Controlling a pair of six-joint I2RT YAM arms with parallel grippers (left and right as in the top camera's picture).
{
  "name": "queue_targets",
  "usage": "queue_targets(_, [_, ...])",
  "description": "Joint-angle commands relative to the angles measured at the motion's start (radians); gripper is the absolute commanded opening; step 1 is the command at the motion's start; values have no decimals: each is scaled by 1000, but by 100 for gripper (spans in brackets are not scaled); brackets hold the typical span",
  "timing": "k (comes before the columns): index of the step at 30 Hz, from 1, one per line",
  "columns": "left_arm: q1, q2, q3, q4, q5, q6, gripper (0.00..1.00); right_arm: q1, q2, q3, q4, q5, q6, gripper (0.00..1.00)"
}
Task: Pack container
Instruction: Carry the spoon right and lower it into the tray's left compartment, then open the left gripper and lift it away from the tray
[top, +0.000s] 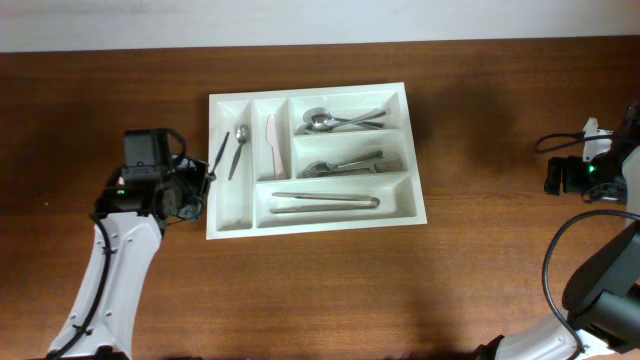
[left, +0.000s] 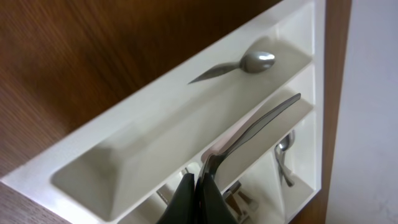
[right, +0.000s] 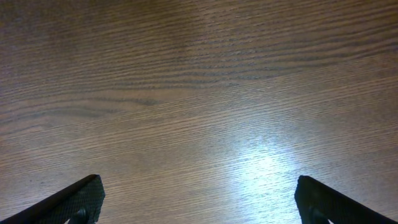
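At the container's (top: 228, 205) edge, left fingers (left: 186, 199) pinch a utensil (left: 261, 124) (right fingers (right: 74, 196) spread).

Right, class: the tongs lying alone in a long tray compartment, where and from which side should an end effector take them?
Probably mid-length, from straight above, closing across both of their arms. The tongs lie flat along their compartment of the container, and its walls block any sideways approach; the middle looks balanced.

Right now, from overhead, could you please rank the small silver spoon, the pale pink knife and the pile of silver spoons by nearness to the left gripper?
1. Small silver spoon, leftmost compartment, beside the left gripper.
2. Pale pink knife, second compartment.
3. Pile of silver spoons, top-right compartment.
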Motion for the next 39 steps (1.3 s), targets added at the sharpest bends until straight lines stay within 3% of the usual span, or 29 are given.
queue_targets(1, [-43, -17, -31, -3, -61, -87, 2, -1, -11, 1, 3, 8, 8, 99])
queue_targets(20, [-63, -15, -47, 4, -108, -108, 4, -1, -11, 1, 3, 8, 8, 99])
queue_targets(23, [-63, -15, -47, 4, -108, -108, 22, -1, -11, 1, 3, 8, 8, 99])
queue_targets(33, [-63, -15, -47, 21, -108, -107, 24, -1, -11, 1, 3, 8, 8, 99])
queue_targets(35, [-63, -15, -47, 68, -108, -77, 25, -1, -11, 1, 3, 8, 8, 99])
queue_targets(36, [-63, -15, -47, 95, -108, -50, 30, -1, -11, 1, 3, 8, 8, 99])
queue_targets(39, [-63, -16, -47, 257, -95, 133, 39, -1, -11, 1, 3, 8, 8, 99])
